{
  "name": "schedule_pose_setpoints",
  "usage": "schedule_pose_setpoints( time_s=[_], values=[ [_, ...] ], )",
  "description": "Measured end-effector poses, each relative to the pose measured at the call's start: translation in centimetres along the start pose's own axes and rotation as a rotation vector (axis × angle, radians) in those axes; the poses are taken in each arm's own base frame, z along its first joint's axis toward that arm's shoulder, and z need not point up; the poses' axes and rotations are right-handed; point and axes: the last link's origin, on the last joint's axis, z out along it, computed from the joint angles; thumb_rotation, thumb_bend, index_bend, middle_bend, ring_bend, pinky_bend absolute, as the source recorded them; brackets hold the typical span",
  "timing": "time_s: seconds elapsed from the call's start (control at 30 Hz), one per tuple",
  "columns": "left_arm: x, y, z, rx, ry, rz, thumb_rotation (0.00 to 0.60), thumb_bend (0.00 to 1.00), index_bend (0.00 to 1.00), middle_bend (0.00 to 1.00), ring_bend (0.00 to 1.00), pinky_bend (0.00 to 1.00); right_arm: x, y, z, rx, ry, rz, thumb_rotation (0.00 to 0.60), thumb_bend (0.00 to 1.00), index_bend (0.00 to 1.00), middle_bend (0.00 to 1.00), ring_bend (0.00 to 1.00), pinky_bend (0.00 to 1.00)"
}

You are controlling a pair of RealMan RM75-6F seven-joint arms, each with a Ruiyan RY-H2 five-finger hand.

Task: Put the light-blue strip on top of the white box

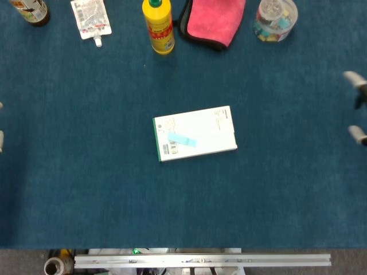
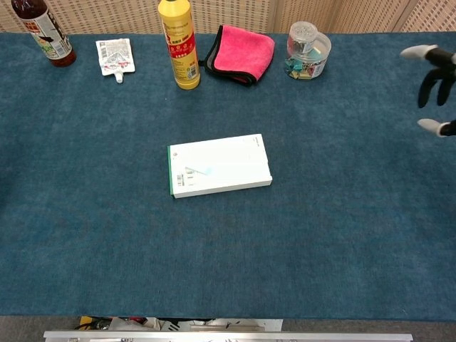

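since the light-blue strip (image 1: 182, 140) already lies flat on top of the white box (image 1: 195, 133), near the box's left end, the placement looks done and no further carry seems needed. long axis of the strip runs roughly left-right with a slight tilt, about in line with the long side of the box. the box sits mid-table on the blue cloth (image 1: 114, 200), well apart from the far row of items.

right hand (image 2: 433, 89): at the right edge of both views, only fingertips showing; they are spread apart with nothing between them, so it reads as empty and open. the strip lies to its left and a little nearer, well apart from it.

left hand (image 1: 0, 137): only a pale sliver at the left edge of the head view, absent from the chest view. cannot tell how its fingers lie.

judgement: the visible parts of both hands are about equally far from the strip. if a correction were wanted, either would have to approach along the strip's long axis and come in over an end of the box.

far row, left to right: dark bottle (image 2: 43, 32), white pouch (image 2: 115, 55), yellow bottle (image 2: 178, 43), pink cloth (image 2: 243, 52), clear jar (image 2: 308, 50) of small mixed items.
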Motion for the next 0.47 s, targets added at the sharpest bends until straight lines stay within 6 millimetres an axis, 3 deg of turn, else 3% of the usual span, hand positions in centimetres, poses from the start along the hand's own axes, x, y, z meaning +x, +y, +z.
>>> schedule_pose_setpoints(
  time_s=[0.27, 0.47],
  values=[
    [0.3, 0.4, -0.8, -0.011, 0.045, 0.02, 0.6, 0.38, 0.3, 0.42, 0.41, 0.5, -0.9, 5.3, -4.9, -0.125, 0.162, -0.016, 0.589, 0.22, 0.0, 0.41, 0.35, 0.58],
    [0.3, 0.7, -2.0, -0.017, 0.046, 0.041, 0.6, 0.38, 0.3, 0.42, 0.41, 0.48, -1.6, 6.9, -7.0, -0.184, 0.182, -0.019, 0.589, 0.18, 0.0, 0.41, 0.35, 0.58]
  ],
)
